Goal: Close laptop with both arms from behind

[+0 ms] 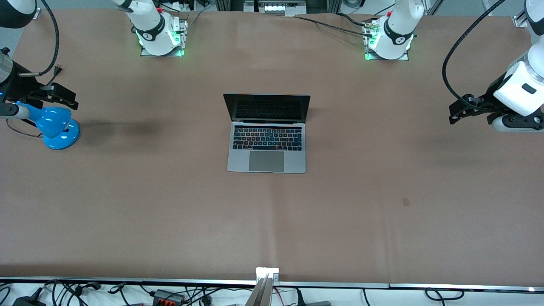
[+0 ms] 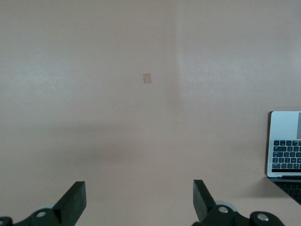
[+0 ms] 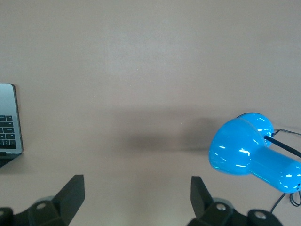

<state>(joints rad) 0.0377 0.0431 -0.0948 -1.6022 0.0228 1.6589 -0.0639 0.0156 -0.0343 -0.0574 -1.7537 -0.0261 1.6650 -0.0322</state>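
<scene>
The silver-grey laptop stands open in the middle of the table, its dark screen upright and facing the front camera. Its edge shows in the left wrist view and the right wrist view. My left gripper hangs open and empty over the left arm's end of the table, well away from the laptop; its jaws are wide apart. My right gripper hangs open and empty over the right arm's end, also well away from it.
A blue desk lamp sits at the right arm's end, just under the right gripper, and shows in the right wrist view. A small tape patch lies on the brown table cover. Cables lie along the front edge.
</scene>
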